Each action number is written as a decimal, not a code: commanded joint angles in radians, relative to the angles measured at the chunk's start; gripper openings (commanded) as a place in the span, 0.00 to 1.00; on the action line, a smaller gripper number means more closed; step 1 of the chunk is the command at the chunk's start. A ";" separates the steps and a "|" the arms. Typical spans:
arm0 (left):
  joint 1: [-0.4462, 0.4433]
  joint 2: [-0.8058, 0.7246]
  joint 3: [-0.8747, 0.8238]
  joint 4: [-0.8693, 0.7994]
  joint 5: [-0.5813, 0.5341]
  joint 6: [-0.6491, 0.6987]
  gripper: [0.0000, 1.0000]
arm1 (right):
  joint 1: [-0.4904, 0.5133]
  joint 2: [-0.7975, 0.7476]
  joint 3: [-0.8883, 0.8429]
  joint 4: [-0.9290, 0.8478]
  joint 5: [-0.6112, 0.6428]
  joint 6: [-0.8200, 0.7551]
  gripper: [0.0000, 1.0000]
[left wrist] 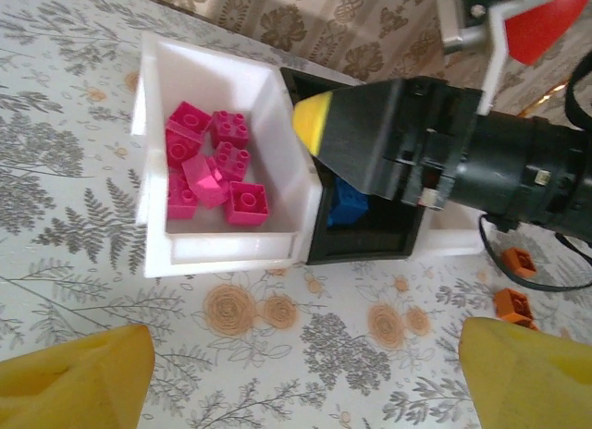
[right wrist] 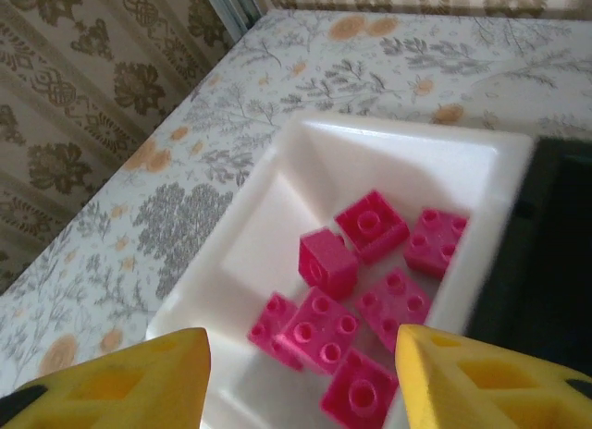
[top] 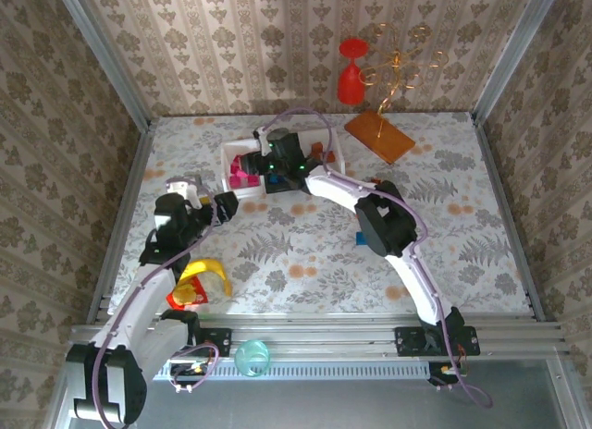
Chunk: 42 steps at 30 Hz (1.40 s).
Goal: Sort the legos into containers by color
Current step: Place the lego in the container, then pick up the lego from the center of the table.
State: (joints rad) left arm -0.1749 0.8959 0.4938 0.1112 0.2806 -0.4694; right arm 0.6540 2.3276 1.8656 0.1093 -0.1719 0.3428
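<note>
Several magenta-pink legos (right wrist: 370, 290) lie in a white container (right wrist: 305, 161), also seen from the left wrist as pink legos (left wrist: 213, 165) in the white container (left wrist: 217, 249). My right gripper (right wrist: 301, 373) hovers just above them, open, with nothing between its yellow fingers (right wrist: 139, 383). Beside it stands the black container (left wrist: 370, 249) with a blue lego (left wrist: 347, 207) inside, partly hidden by the right gripper (left wrist: 313, 119). A second white container (left wrist: 453, 239) adjoins on the right. Two orange legos (left wrist: 515, 281) lie on the table. My left gripper (left wrist: 305, 383) is open over bare table in front of the containers.
A yellow-and-red toy (top: 199, 281) lies by the left arm near the front edge. An orange-brown board (top: 379, 135) with a gold wire stand and a red goblet (top: 350, 73) sit at the back right. Patterned walls enclose the table.
</note>
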 commanded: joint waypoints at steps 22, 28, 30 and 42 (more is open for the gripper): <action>-0.376 0.311 0.155 0.170 0.211 0.134 0.86 | -0.092 -0.864 -0.994 -0.335 0.350 0.011 0.79; -0.409 0.349 0.167 0.172 0.184 0.140 0.86 | -0.076 -0.910 -1.089 -0.459 0.456 0.107 0.81; -0.414 0.357 0.163 0.183 0.190 0.137 0.86 | -0.076 -0.905 -1.117 -0.451 0.456 0.127 0.81; -0.440 0.391 0.180 0.194 0.242 0.160 0.86 | -0.076 -0.779 -1.122 -0.346 0.451 0.165 0.79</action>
State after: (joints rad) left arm -0.6079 1.2819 0.6434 0.2817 0.4953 -0.3386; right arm 0.5724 1.5204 0.7380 -0.2691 0.2455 0.4763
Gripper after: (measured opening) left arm 0.864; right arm 0.791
